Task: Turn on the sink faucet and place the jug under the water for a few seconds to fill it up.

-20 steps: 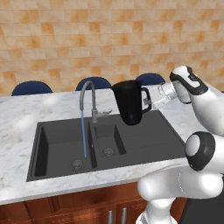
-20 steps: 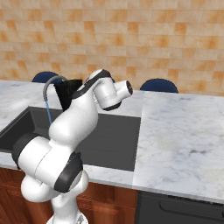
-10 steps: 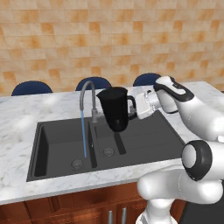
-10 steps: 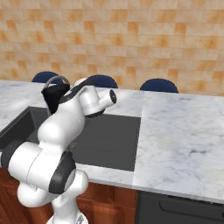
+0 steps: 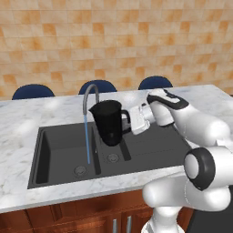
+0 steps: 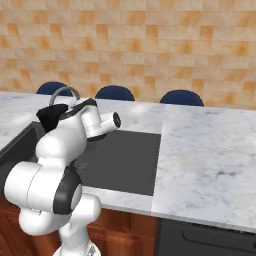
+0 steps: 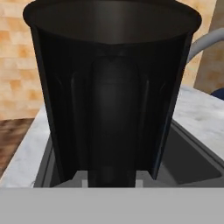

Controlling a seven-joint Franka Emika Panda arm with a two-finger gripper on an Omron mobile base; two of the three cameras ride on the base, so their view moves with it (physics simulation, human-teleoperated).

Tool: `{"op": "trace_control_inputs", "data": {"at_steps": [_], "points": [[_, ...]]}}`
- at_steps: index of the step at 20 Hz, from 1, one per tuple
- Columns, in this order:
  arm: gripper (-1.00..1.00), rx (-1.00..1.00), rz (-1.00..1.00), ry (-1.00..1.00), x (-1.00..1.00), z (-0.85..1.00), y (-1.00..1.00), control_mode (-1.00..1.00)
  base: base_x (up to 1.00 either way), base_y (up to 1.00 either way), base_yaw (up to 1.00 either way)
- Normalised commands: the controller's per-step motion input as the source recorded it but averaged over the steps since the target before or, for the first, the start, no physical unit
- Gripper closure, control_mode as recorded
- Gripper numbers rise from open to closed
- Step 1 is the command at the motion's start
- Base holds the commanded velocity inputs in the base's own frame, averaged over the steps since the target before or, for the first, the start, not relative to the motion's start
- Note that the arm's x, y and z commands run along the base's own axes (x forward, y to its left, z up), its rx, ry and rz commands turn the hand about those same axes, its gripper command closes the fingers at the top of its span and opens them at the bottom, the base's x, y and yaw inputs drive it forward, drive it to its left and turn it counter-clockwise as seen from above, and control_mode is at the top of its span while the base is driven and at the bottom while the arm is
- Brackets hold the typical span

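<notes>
Both base cams look fwd/down from behind, sharing the sink (image 5: 150,148); hand cam sits close against jug (image 7: 111,87).

Quick count from my end. I've got one jug (image 5: 109,122), black, one tap (image 5: 89,95) and one stream of water (image 5: 86,141) coming off it. One sink (image 5: 59,154), and I count two basins in it with two round drains, one per basin. One gripper (image 5: 129,121) on my one arm. Behind the counter (image 5: 27,123) there are three blue chair backs (image 5: 32,91) lined up along the tiled wall. That's one counter, marble-looking, running both sides of the sink.
</notes>
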Motion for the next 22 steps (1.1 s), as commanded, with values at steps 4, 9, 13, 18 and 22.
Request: {"op": "trace_control_inputs", "data": {"at_steps": [4, 9, 13, 18, 22], "points": [[1.0, 0.02, 0.12, -0.08, 0.0, -0.45, 0.26, -1.0, 0.0, 0.0, 0.0], [1.0, 0.02, 0.12, -0.08, 0.0, -0.43, 0.3, -1.0, 0.0, 0.0, 0.0], [1.0, 0.01, 0.09, -0.04, 0.0, -0.37, 0.35, -1.0, 0.0, 0.0, 0.0], [1.0, 0.0, 0.01, 0.01, -0.03, -0.08, 0.38, -1.0, 0.0, 0.0, 0.0], [1.0, 0.0, 0.0, 0.08, 0.0, 0.0, 0.29, -1.0, 0.0, 0.0, 0.0]]}}
